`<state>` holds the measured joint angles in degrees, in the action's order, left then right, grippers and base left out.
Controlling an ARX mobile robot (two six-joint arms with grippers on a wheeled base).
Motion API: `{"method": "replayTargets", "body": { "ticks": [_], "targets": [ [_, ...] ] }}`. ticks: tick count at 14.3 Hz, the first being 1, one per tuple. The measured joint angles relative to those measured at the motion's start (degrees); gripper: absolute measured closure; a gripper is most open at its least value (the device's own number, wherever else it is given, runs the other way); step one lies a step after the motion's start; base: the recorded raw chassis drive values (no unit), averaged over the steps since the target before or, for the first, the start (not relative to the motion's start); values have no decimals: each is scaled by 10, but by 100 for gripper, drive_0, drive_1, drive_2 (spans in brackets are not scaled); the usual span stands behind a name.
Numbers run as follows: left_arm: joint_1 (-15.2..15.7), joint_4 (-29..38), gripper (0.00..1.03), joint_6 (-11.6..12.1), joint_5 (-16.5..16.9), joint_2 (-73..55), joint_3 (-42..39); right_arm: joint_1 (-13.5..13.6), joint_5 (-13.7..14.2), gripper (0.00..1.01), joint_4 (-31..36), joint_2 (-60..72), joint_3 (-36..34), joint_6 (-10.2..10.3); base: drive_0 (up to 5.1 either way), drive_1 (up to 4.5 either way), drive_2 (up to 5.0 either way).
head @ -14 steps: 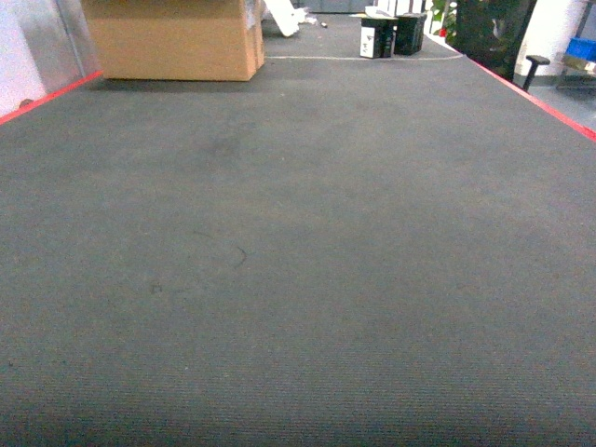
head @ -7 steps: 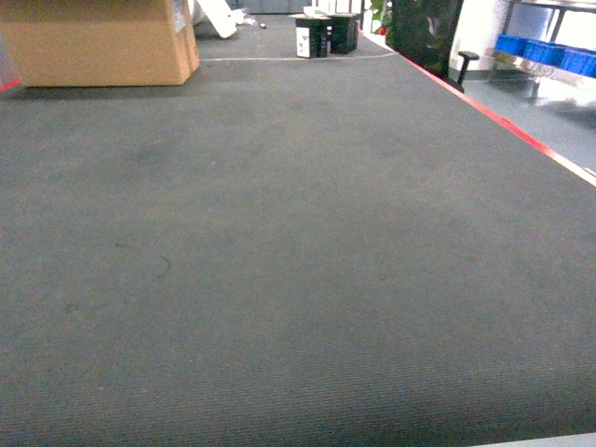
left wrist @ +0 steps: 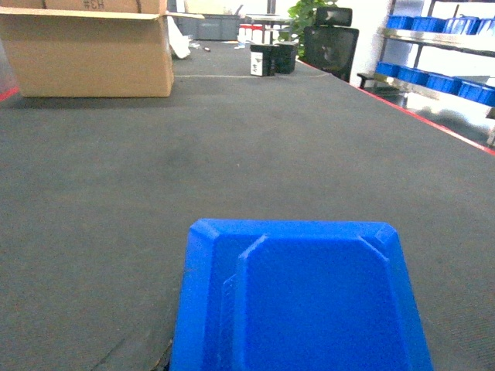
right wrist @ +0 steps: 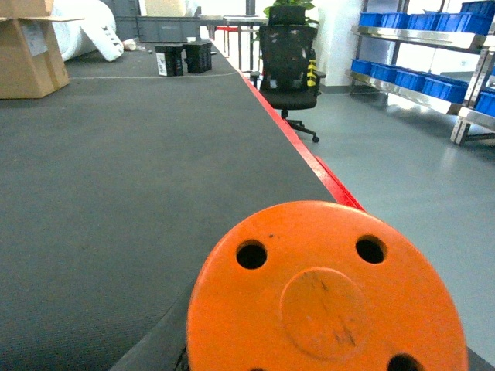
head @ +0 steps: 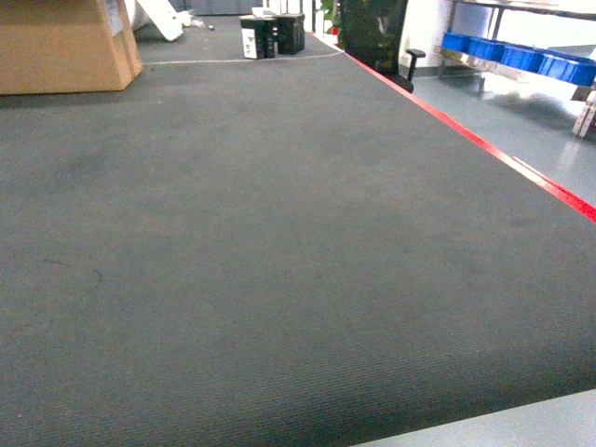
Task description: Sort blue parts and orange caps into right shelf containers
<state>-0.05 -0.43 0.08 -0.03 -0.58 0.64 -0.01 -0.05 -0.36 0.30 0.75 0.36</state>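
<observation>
A blue part (left wrist: 309, 301) fills the bottom of the left wrist view, hanging close to the camera above the grey conveyor belt; my left gripper's fingers are hidden behind it. An orange cap (right wrist: 325, 301), its flat end with small holes facing the camera, fills the bottom of the right wrist view the same way and hides the right gripper's fingers. The right shelf containers (head: 521, 58) are bright blue bins in a row on a steel rack far to the right, also seen as containers (left wrist: 433, 81) and containers (right wrist: 410, 77). Neither gripper shows in the head view.
A grey conveyor belt stretches ahead, edged by a red side rail (head: 484, 149) with smooth grey floor beyond. A cardboard box (head: 56, 47) stands far left, black boxes (head: 270, 37) at the back, and a black office chair (right wrist: 290, 66) near the rail.
The head view has swung to the right: the cardboard box and black boxes slid left, and the red rail and the rack with blue bins came further into view.
</observation>
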Motion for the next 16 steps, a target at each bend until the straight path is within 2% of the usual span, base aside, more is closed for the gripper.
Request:
{"method": "replayTargets", "body": {
  "ticks": [16],
  "targets": [
    [0, 0, 61, 0, 0, 0, 0, 0, 0, 58, 0, 0, 0, 0, -145, -145, -145]
  ]
}}
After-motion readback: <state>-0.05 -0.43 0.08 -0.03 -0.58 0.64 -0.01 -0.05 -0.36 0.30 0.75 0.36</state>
